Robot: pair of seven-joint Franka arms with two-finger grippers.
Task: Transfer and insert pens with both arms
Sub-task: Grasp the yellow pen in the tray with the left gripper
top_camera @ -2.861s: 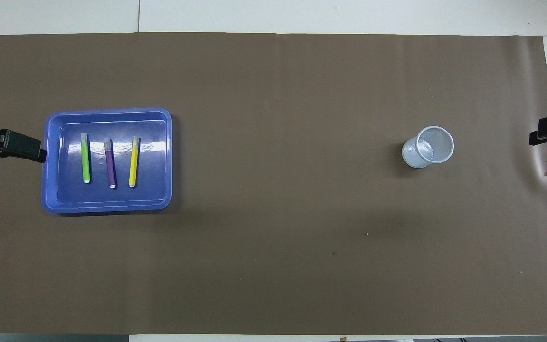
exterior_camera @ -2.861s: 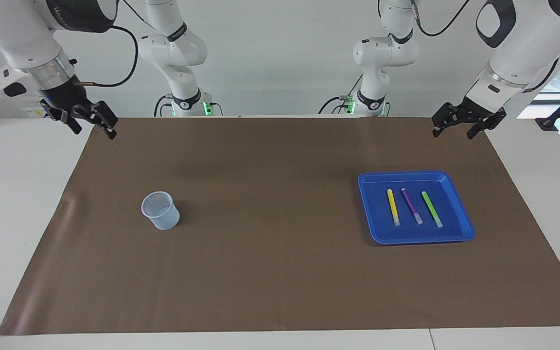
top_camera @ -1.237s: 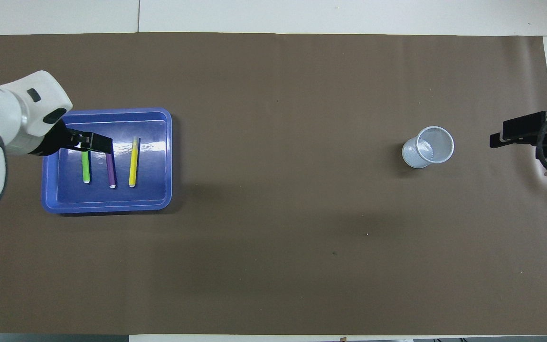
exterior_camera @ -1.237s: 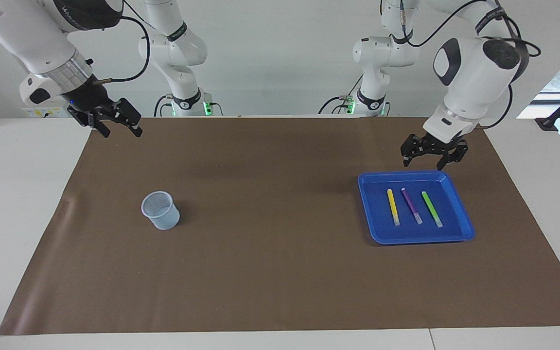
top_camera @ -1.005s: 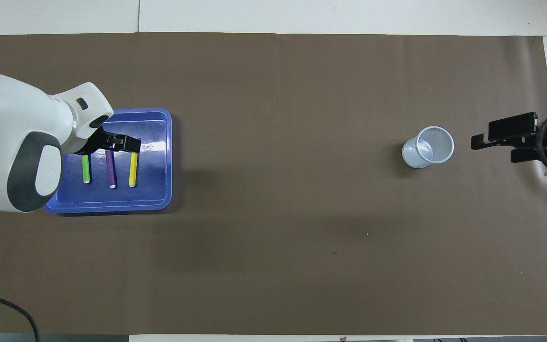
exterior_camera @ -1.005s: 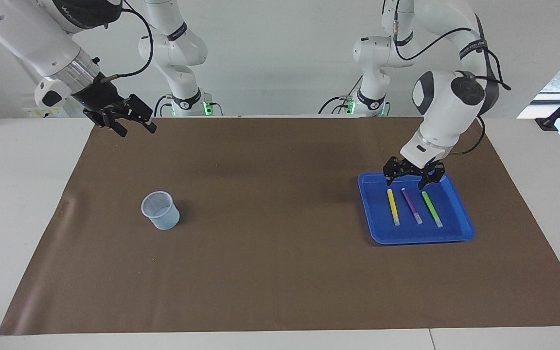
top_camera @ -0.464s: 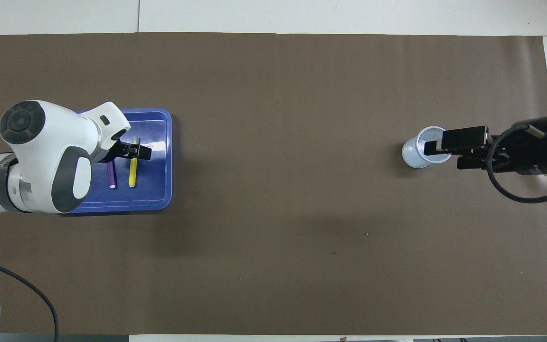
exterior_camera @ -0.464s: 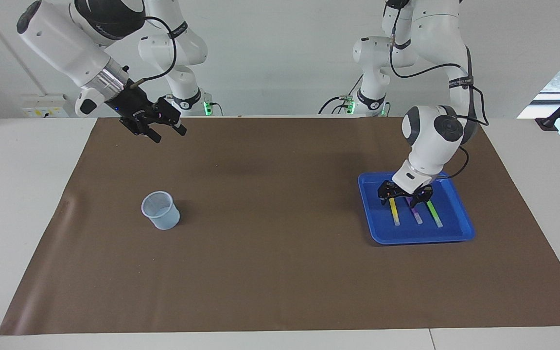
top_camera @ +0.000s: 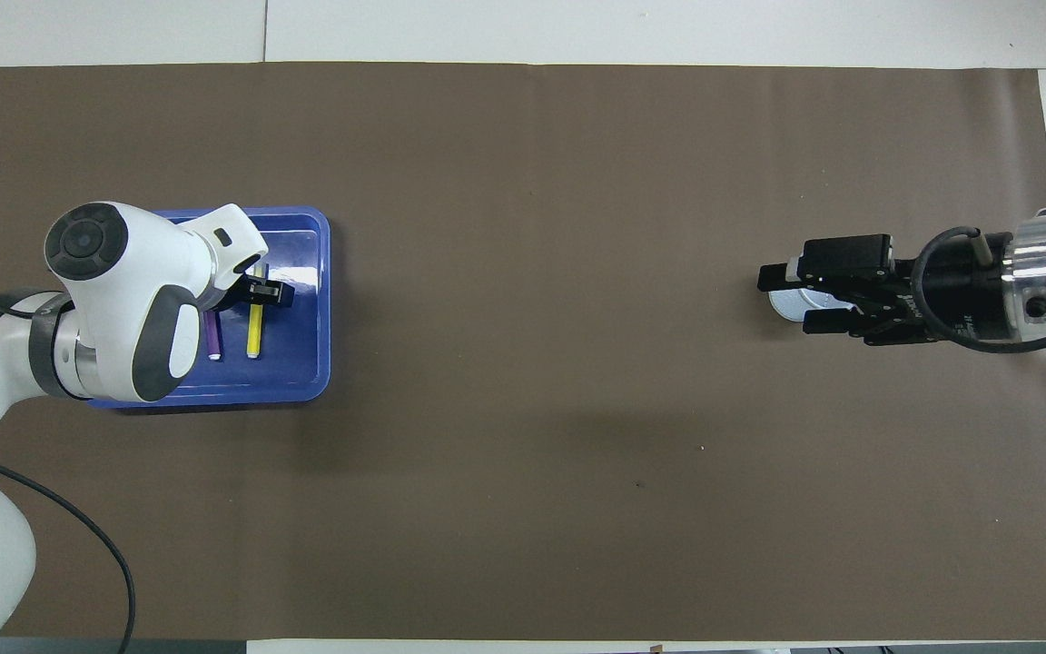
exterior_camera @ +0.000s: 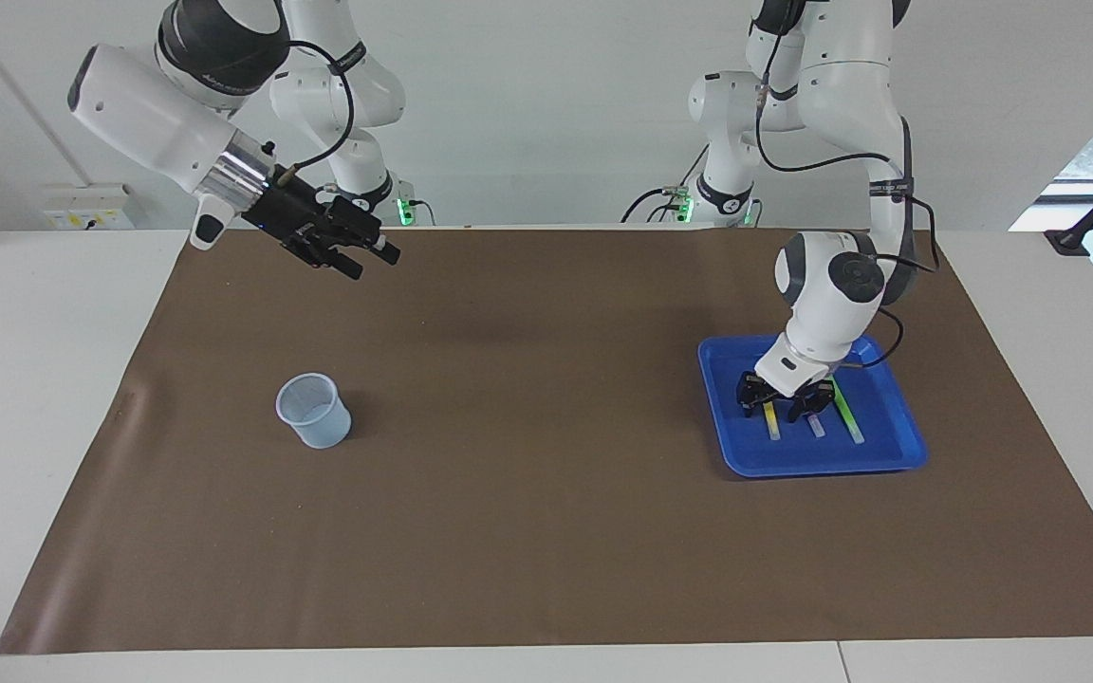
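The left tool, state unclear, straddles the yellow pen in the blue tray; the purple pen lies beside. The right tool, released, hangs at the cup's one o'clock.

Blue tray at left arm's end of brown mat. Left gripper over tray, above yellow pen. Purple pen beside yellow, partly covered by left arm. Right gripper raised, fingers apart, overlapping pale cup at right arm's end.
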